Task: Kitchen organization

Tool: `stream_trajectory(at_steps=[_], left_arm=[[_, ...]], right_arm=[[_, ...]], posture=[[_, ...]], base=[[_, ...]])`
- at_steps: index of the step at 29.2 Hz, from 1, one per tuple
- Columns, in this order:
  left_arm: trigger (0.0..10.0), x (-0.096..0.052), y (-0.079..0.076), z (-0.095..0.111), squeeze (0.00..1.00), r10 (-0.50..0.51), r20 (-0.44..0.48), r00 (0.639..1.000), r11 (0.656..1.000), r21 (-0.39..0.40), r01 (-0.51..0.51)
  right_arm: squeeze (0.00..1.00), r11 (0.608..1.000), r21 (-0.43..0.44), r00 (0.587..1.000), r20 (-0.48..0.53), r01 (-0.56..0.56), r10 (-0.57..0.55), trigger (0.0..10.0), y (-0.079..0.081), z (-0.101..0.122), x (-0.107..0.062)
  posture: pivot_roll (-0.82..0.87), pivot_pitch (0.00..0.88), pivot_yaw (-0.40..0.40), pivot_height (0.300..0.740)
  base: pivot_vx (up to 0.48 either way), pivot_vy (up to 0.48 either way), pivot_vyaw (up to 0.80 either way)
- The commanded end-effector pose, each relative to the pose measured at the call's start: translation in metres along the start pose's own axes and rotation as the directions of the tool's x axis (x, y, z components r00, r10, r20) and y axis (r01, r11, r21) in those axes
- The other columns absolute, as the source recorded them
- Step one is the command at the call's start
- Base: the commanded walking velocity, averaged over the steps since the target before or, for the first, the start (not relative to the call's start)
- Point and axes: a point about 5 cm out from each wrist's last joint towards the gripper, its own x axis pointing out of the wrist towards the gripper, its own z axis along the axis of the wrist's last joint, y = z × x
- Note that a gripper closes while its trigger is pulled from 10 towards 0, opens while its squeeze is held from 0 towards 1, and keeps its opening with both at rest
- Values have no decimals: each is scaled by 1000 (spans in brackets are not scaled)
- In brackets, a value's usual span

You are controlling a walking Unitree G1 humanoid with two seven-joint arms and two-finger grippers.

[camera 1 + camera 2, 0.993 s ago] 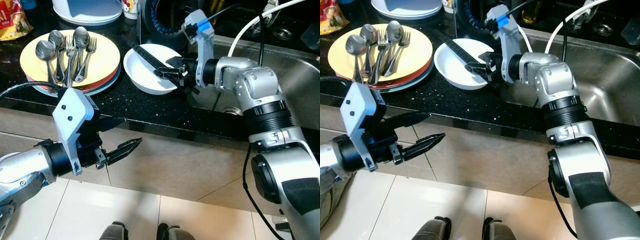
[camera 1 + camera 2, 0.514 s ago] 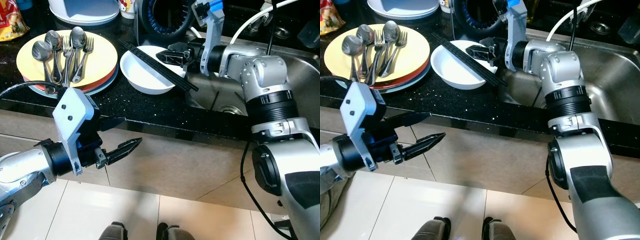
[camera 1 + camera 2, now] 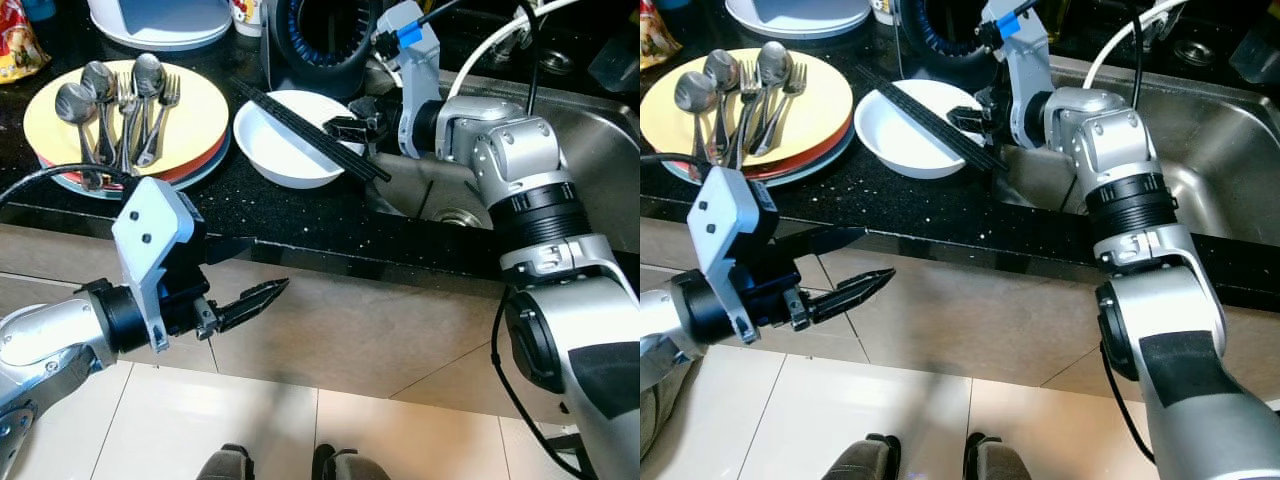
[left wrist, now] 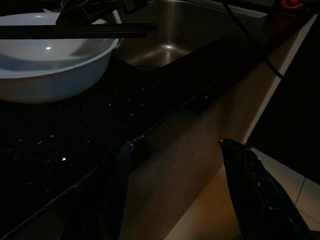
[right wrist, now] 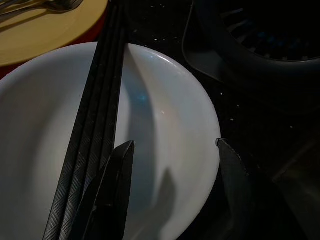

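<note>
Right gripper (image 5: 172,150) fingers spread wide over white bowl (image 3: 275,150) beside black chopsticks (image 3: 305,130) lying across it; left gripper (image 3: 240,280) open in front of counter.

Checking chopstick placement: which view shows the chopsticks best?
The left eye view: the chopsticks lie whole across the white bowl, one end overhanging the sink. The right wrist view shows part; the left wrist view shows them edge-on.
</note>
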Motion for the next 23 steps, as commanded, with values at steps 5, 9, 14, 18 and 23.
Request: stream_trajectory(at_steps=[5,9,14,18,23], left_arm=[[10000,1,-5,1,0,-15,21,1000,1000,-2,15],[10000,1,-5,1,0,-15,21,1000,1000,-2,15],[10000,1,-5,1,0,-17,21,1000,1000,-2,17],[10000,1,-5,0,0,-20,20,1000,1000,-4,20],[10000,2,-5,0,0,-22,21,1000,1000,-6,22]], right_arm=[[0,1000,2,1000,18,5,-5,10000,-4,5,-4],[0,1000,12,999,33,-1,1,10000,-4,8,-4],[0,1000,9,999,33,-14,14,10000,-3,8,-4],[0,1000,7,999,26,-29,28,10000,-1,6,-4],[0,999,2,999,15,-47,47,10000,2,4,-4]], posture=[[137,185,-117,740],[138,186,-116,740],[136,188,-115,740],[133,188,-112,740],[132,188,-112,740]], base=[[0,0,0],[0,0,0],[0,0,0],[0,0,0],[0,0,0]])
